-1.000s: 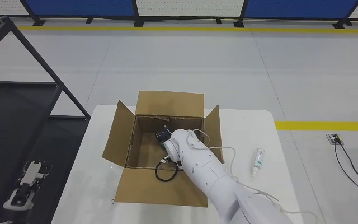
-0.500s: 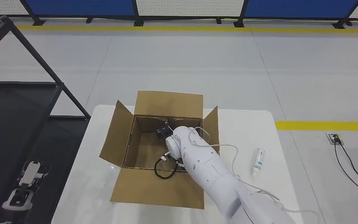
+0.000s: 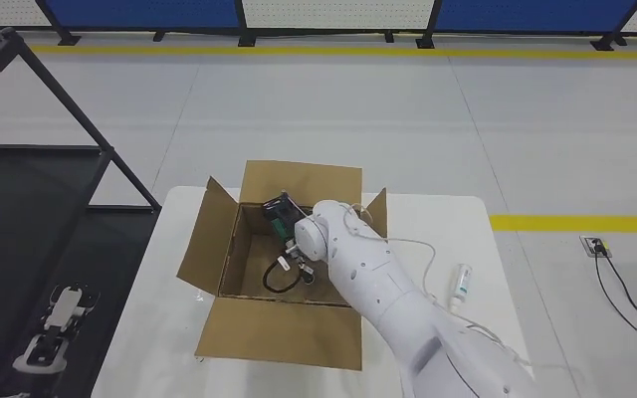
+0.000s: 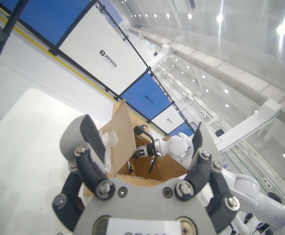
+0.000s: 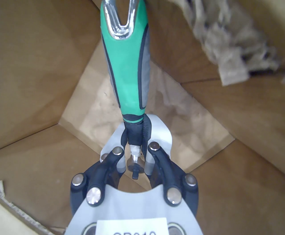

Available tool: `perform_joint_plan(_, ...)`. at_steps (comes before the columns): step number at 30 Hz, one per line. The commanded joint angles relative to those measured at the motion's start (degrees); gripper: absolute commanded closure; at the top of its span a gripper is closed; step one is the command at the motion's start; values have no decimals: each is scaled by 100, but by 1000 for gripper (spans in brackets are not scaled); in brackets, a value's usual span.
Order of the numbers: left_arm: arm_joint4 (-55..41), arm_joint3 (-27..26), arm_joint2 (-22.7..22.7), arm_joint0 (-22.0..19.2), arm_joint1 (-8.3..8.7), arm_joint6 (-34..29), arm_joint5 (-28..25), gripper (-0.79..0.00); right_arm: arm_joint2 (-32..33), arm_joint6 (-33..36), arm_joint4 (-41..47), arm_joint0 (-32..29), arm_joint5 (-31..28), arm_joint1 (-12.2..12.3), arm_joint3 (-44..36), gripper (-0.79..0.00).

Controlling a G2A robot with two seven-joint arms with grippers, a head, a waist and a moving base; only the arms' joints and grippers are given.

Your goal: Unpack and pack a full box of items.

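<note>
One open cardboard box (image 3: 302,183) stands on the white table (image 3: 438,224), flaps spread. Inside it the right claw (image 5: 135,133) is clenched on the dark end of one green-handled tool (image 5: 127,66). One white bottle (image 3: 459,286) lies on the table, well apart from the box. The left claw (image 4: 143,131) hangs released off the table's left edge. One white label (image 4: 108,155) on a flap is too small to read.

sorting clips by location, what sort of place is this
Probably an industrial hall or robot test bay: blue and white partition panels, a yellow floor line, and a high ceiling with rows of lights.
</note>
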Motion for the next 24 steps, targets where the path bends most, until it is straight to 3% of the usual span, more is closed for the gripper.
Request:
perform_joint_plan(1, 13, -14, 22, -2, -1, 4, -6, -785, 42, -70, 5, 21, -72, 40, -91, 0)
perform_joint_plan(8, 106, -87, 123, -45, 2, -28, 18, -785, 314, -382, 34, -23, -415, 326, -680, 0)
perform_joint_plan(14, 179, -121, 193, -68, 3, -37, 43, -785, 727, -523, -248, -434, -263, 776, -2018, 0)
perform_joint_plan(18, 224, -134, 240, -80, 4, -31, 61, -785, 1349, -239, -704, -1195, 122, 1242, -3843, 0)
perform_joint_plan(24, 275, -153, 329, -88, 3, -23, 79, -785, 2560, 637, -1576, -3090, 385, 1839, -7395, 0)
